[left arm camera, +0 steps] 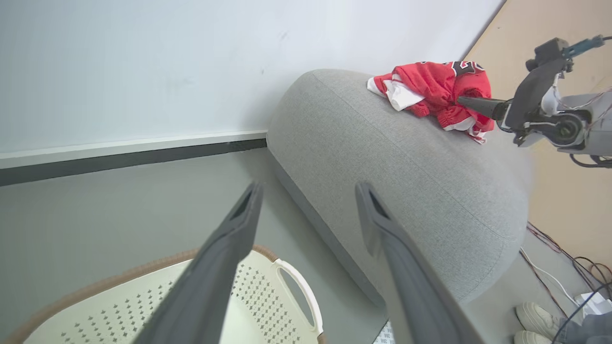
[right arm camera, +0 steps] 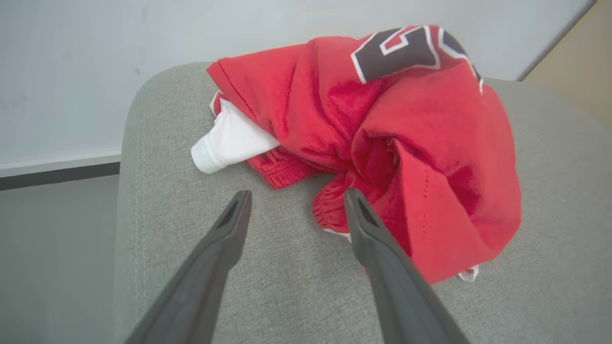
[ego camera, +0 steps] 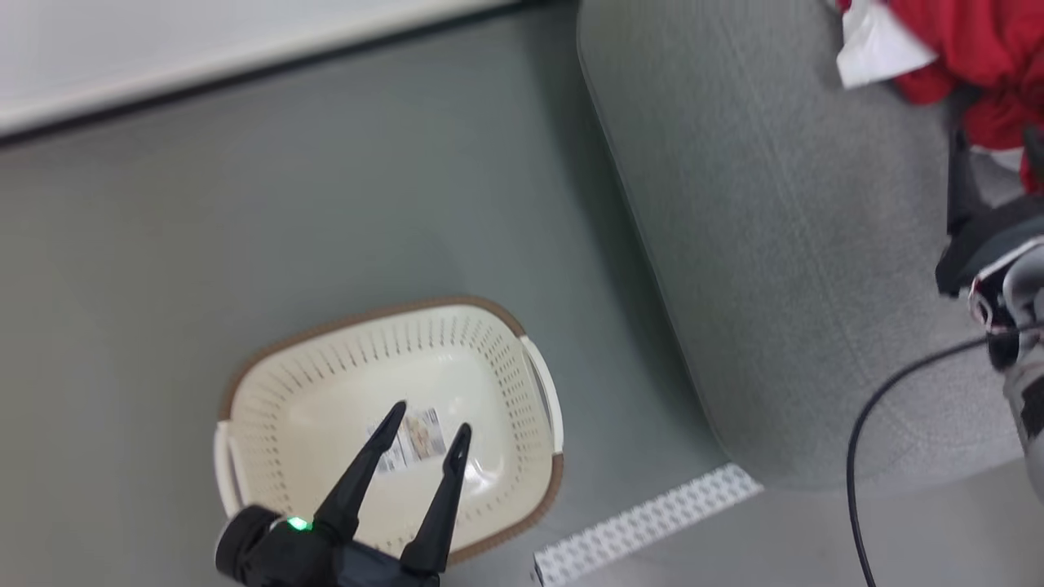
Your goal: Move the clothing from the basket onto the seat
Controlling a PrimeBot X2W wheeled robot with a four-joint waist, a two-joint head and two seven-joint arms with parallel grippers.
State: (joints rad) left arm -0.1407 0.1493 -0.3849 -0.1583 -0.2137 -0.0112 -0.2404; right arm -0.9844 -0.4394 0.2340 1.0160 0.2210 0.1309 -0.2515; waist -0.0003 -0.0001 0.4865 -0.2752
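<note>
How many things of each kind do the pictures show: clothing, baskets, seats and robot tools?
clothing: 1 (one red heap)
basket: 1
seat: 1
tools: 2, the left tool and the right tool
Total: 5

left gripper (ego camera: 431, 416): two long, tapered matte-black fingers (ego camera: 359, 477) | wrist housing (ego camera: 277, 558): black, rounded, one small green light (ego camera: 298, 524) | right gripper (right arm camera: 297, 193): same shape, dark grey fingers | right forearm (ego camera: 1029, 326): pale grey, black cable (ego camera: 864, 440) hanging off it, possibly thin red wires (ego camera: 976, 308) at the joint

seat (ego camera: 775, 244) lies beneath the heaped clothing (ego camera: 979, 49).
</note>
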